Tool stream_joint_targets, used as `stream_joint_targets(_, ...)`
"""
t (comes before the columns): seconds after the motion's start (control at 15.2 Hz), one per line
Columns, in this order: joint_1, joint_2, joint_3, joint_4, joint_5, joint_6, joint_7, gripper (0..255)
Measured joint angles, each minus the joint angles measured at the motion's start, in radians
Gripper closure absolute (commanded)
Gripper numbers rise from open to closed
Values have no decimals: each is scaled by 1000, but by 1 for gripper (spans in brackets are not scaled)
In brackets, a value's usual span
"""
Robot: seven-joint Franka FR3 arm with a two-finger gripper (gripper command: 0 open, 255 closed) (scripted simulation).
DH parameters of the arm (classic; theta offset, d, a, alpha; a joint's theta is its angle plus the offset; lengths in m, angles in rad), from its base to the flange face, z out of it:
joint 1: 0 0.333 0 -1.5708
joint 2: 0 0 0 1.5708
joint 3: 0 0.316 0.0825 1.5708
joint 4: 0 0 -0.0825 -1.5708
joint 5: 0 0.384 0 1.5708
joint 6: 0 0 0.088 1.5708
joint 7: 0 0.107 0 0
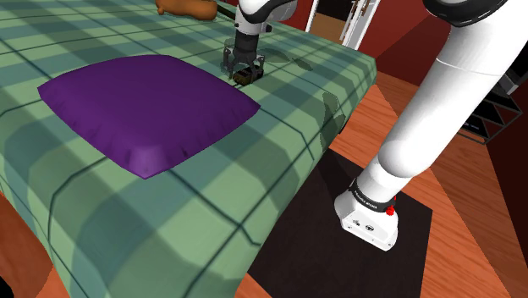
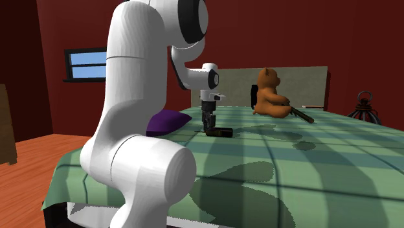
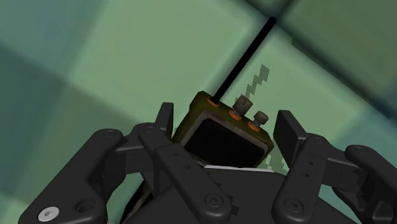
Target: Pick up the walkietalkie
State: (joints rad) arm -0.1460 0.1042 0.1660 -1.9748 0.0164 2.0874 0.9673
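Shoulder view: The pincer (image 1: 244,73) hangs low over the bed (image 1: 127,220), up near 12 o'clock. It hides some of the walkietalkie (image 1: 248,77); much of it shows as a dark box between and under the fingers, and you cannot tell which way it points. It sits at 1 o'clock from the purple pillow (image 1: 148,106), just off the pillow's corner. A brown teddy bear (image 1: 186,7) is cut off by the top edge. The white arm (image 1: 440,110) is fat and round and stands on a flat black stand (image 1: 338,245).

Second exterior view: The big white arm (image 2: 139,142) hides part of the bed (image 2: 324,168) and most of the pillow (image 2: 167,121). The pincer (image 2: 208,127) points straight down. The walkietalkie (image 2: 223,133) lies flat on the green checked cover, and its long side runs from 9 o'clock to 3 o'clock. The teddy bear (image 2: 270,94) sits at 2 o'clock from it, well apart.

Wrist view: The black pincer (image 3: 224,124) hides the lower end of the walkietalkie (image 3: 222,137). Its two fingers (image 3: 287,130) stand apart, one on each side of the box, with thin gaps, so they do not squeeze it. The box is olive green with a dark face, orange rings and small grey knobs (image 3: 242,103). Its thin black antenna (image 3: 245,60) points away from the pincer, over the soft green cover (image 3: 95,63).
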Motion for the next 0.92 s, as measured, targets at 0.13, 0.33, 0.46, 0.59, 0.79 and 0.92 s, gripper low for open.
stream_joint_targets(0.13,0,0,0,-1,0,1,0,255)
stream_joint_targets(0.33,0,-10,0,13,2,-23,0,255)
stream_joint_targets(0.46,-1,-14,0,30,2,-44,-1,255)
stream_joint_targets(0.59,-3,-25,-1,46,4,-71,-4,255)
stream_joint_targets(0.79,-1,-32,0,79,5,-110,-1,255)
stream_joint_targets(0.92,-2,-37,0,98,6,-135,-2,255)
